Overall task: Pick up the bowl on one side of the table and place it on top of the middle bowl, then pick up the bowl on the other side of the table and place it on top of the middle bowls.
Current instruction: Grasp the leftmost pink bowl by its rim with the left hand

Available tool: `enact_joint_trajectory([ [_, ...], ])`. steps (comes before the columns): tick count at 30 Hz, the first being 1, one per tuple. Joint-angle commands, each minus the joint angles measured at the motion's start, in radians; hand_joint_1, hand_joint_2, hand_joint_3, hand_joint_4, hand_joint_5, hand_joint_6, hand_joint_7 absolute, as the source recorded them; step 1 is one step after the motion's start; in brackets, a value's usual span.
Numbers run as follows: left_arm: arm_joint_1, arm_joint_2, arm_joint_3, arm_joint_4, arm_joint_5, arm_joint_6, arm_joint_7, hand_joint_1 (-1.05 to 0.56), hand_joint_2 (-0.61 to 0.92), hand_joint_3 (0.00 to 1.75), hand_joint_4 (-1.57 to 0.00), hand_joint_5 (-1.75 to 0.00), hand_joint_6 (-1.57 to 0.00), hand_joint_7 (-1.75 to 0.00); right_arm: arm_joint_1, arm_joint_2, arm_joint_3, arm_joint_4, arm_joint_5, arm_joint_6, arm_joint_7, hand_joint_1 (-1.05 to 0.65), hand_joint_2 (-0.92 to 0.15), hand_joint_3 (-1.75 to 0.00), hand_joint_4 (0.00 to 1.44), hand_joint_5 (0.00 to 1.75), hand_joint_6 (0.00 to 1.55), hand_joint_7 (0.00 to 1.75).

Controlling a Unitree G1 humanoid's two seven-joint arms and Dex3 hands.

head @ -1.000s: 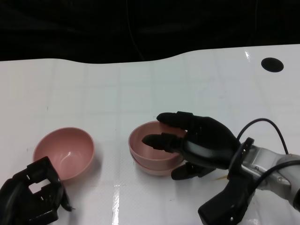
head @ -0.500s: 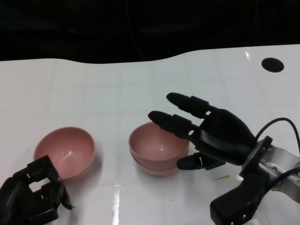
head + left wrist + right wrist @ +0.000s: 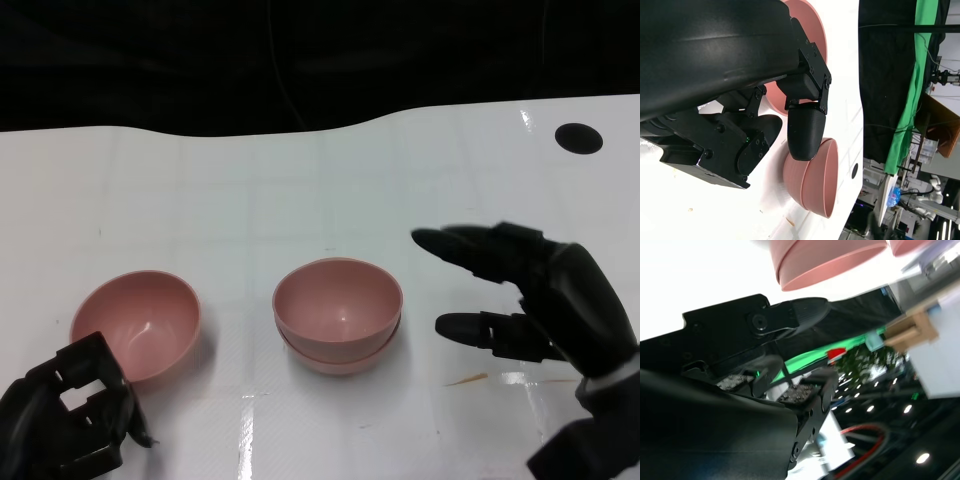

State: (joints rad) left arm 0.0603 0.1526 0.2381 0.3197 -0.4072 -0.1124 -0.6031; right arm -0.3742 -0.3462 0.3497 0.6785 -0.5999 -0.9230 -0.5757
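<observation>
Two pink bowls stand nested (image 3: 338, 313) at the middle of the white table (image 3: 250, 200); the stack also shows in the left wrist view (image 3: 812, 180) and the right wrist view (image 3: 825, 262). A single pink bowl (image 3: 137, 324) sits to their left, seen too in the left wrist view (image 3: 807, 30). My right hand (image 3: 530, 295) hovers to the right of the stack, fingers spread, holding nothing. My left hand (image 3: 68, 418) rests at the lower left with fingers curled in, just in front of the single bowl and holding nothing.
A black round hole (image 3: 580, 138) lies in the table at the far right. The table's far edge runs against a dark background. A small brown mark (image 3: 468, 379) lies on the table near my right hand.
My right hand has let go of the top bowl and drawn back to the right, away from the stack. The left hand and the left bowl have stayed put.
</observation>
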Motion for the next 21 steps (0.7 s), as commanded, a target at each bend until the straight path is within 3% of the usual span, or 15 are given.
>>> enact_joint_trajectory([
  [1,0.0,0.021,0.016,0.009,-0.007,-0.004,-0.007,0.02,0.58,1.27,-0.8,-1.75,-0.72,-1.61,0.014,0.029,-0.04,0.073,0.079,-0.081,0.016,-0.15,-0.92,-0.1,0.98,0.62,1.06,0.06],
  [4,0.004,0.015,0.021,0.005,-0.008,-0.02,-0.004,0.02,0.58,1.27,-0.79,-1.75,-0.73,-1.6,0.042,0.057,-0.072,0.119,0.164,-0.105,0.075,-0.1,-0.92,-0.26,0.97,0.99,1.2,0.08],
  [5,0.007,0.012,0.023,0.002,-0.008,-0.029,-0.002,0.03,0.58,1.26,-0.8,-1.75,-0.73,-1.6,0.052,0.066,-0.082,0.131,0.196,-0.109,0.101,-0.11,-0.91,-0.35,0.94,1.33,1.27,0.13],
  [7,0.013,0.006,0.026,-0.005,0.001,-0.049,0.008,0.03,0.57,1.27,-0.8,-1.75,-0.73,-1.6,0.07,0.083,-0.103,0.148,0.267,-0.108,0.169,-0.11,-0.87,-0.48,0.91,1.53,1.3,0.2],
  [8,0.016,0.006,0.026,-0.007,0.005,-0.054,0.013,0.02,0.57,1.27,-0.8,-1.75,-0.73,-1.6,0.076,0.089,-0.111,0.153,0.295,-0.107,0.2,-0.1,-0.74,-0.73,0.95,1.48,1.24,0.41],
  [9,0.019,0.005,0.027,-0.011,0.008,-0.058,0.018,0.02,0.57,1.27,-0.8,-1.75,-0.73,-1.6,0.084,0.096,-0.119,0.156,0.335,-0.103,0.244,-0.1,-0.68,-0.86,0.96,1.46,1.16,0.59],
  [11,0.022,0.006,0.028,-0.012,0.01,-0.064,0.019,0.01,0.58,1.27,-0.8,-1.75,-0.73,-1.62,0.099,0.114,-0.138,0.159,0.407,-0.092,0.326,-0.1,-0.64,-0.96,0.95,1.49,1.01,0.97],
  [14,0.027,0.001,0.029,-0.026,0.01,-0.067,0.031,0.01,0.57,1.26,-0.8,-1.75,-0.72,-1.63,0.138,0.158,-0.167,0.133,0.598,-0.031,0.519,-0.15,-0.64,-0.97,0.83,1.67,0.87,1.34],
  [18,0.037,0.0,0.026,-0.049,0.025,-0.081,0.053,0.01,0.57,1.25,-0.79,-1.75,-0.71,-1.64,0.189,0.224,-0.236,-0.003,0.982,0.271,0.909,-0.17,-0.65,-1.02,0.85,1.74,0.8,1.57],
  [21,0.042,-0.001,0.027,-0.065,0.029,-0.086,0.064,0.01,0.57,1.25,-0.79,-1.75,-0.71,-1.64,0.207,0.213,-0.291,-0.099,1.166,0.563,1.105,-0.17,-0.63,-1.02,0.91,1.75,0.79,1.62],
])
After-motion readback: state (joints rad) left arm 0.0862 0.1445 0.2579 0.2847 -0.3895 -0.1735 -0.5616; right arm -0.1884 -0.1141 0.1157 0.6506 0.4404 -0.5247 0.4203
